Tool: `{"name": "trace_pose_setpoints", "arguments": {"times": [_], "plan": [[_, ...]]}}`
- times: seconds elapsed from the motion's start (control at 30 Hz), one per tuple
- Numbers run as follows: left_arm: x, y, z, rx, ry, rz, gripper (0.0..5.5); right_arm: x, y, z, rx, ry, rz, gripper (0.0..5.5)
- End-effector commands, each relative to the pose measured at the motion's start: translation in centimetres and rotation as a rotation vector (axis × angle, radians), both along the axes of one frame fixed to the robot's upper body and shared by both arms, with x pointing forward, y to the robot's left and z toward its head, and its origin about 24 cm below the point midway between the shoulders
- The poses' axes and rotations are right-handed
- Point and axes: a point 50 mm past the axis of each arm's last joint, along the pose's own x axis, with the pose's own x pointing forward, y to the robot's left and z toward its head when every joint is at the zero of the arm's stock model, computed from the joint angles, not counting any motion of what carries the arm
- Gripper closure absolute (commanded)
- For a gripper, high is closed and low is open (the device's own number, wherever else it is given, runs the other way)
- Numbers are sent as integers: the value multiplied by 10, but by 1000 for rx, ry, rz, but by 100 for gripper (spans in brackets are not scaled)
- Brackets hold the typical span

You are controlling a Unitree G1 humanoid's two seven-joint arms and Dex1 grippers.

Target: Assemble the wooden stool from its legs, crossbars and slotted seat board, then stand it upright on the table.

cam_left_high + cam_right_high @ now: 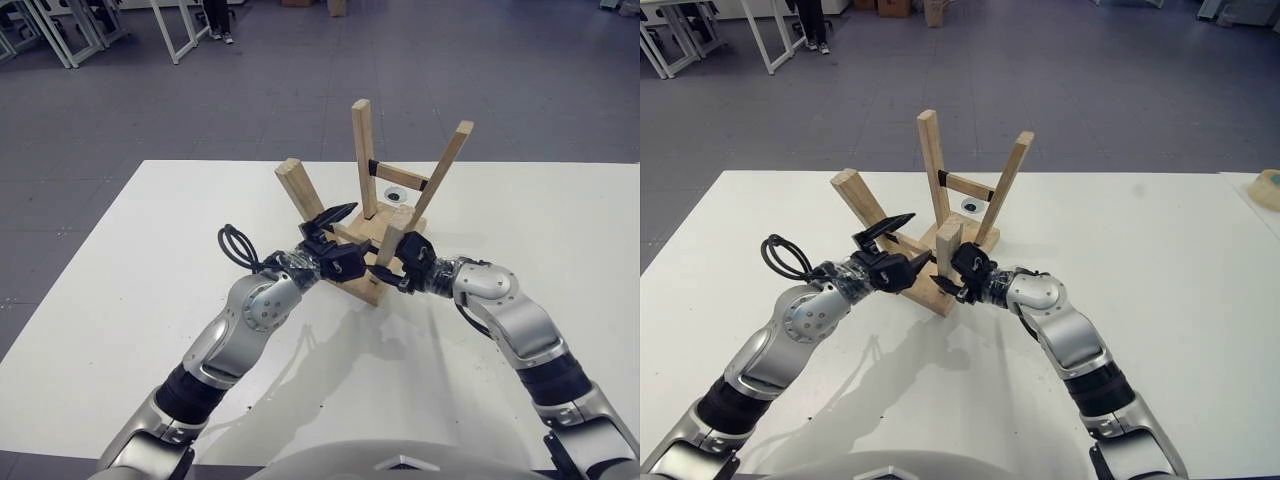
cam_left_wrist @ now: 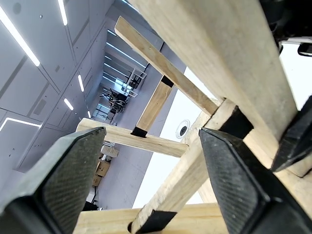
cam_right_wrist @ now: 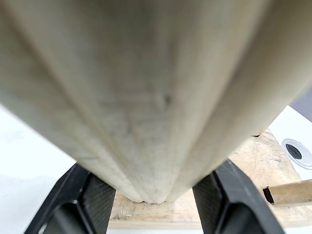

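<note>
The wooden stool (image 1: 372, 232) lies upside down on the white table (image 1: 110, 310), seat board (image 1: 930, 288) down and legs pointing up. A crossbar (image 1: 400, 175) joins the two far legs. My right gripper (image 1: 956, 272) is shut on the short near leg (image 1: 948, 240), low by the seat board; in the right wrist view its fingers (image 3: 92, 200) clamp that leg (image 3: 146, 97). My left gripper (image 1: 920, 237) is open just left of the near leg. In the left wrist view a lower crossbar (image 2: 190, 170) passes between its spread pads (image 2: 73, 180).
A round cable port (image 1: 970, 207) is set in the table behind the stool. A tan object (image 1: 1270, 188) sits at the far right table edge. A black cable loop (image 1: 235, 245) sticks out from my left wrist. Bare table lies on both sides.
</note>
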Motion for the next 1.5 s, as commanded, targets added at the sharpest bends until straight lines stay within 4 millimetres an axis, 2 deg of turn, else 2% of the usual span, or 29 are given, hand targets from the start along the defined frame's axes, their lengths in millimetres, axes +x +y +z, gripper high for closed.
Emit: {"name": "trace_pose_setpoints", "arguments": {"times": [0.03,0.1,0.13,0.2,0.3,0.4,0.43,0.53,0.57,0.63,0.8,0.93,1.0,1.07,1.1,1.17,1.27,1.3,1.33,1.37,1.4,1.43,1.5], "plan": [[7,18,46,-208,-262,96,195,-3,-27,-32,-115,126,-113,348],[2,27,92,-363,-496,112,195,2,-31,-24,-80,81,-121,348],[1,33,108,-405,-577,132,195,6,-33,-17,-75,26,-128,348],[3,42,122,-430,-639,161,195,11,-35,-9,-61,-54,-124,348],[10,55,119,-430,-633,228,195,15,-39,-1,-24,-106,-160,348],[18,68,104,-434,-559,308,195,20,-40,8,24,-138,-204,348],[20,69,96,-434,-521,325,195,20,-39,12,43,-137,-209,311],[21,70,81,-453,-451,358,195,19,-36,25,100,-135,-228,260],[21,71,77,-458,-432,368,195,19,-37,35,123,-143,-244,243],[20,75,67,-458,-399,394,195,16,-38,71,173,-178,-244,243],[20,83,55,-452,-375,430,195,-1,-32,169,335,-339,-115,243],[20,82,50,-446,-367,438,195,0,-24,224,514,-434,-64,243],[22,81,48,-444,-361,433,195,4,-23,245,597,-482,-65,243],[22,80,48,-443,-356,430,195,7,-18,247,620,-469,-65,243],[22,80,47,-443,-352,433,195,12,-15,237,601,-428,-76,243],[22,80,45,-444,-345,439,195,24,-9,193,517,-280,-111,243],[22,81,42,-447,-329,447,195,29,-9,119,373,-92,-175,243],[22,81,41,-451,-320,452,195,30,-10,101,328,-63,-194,243],[22,80,40,-453,-311,453,195,32,-11,92,306,-52,-211,243],[22,79,39,-455,-303,452,195,34,-12,91,307,-60,-219,243],[23,78,37,-455,-293,449,195,36,-9,104,362,-91,-217,243],[23,77,36,-455,-286,447,195,37,-7,119,421,-126,-211,243],[24,77,35,-454,-277,447,195,34,-6,163,581,-228,-193,243]]}}
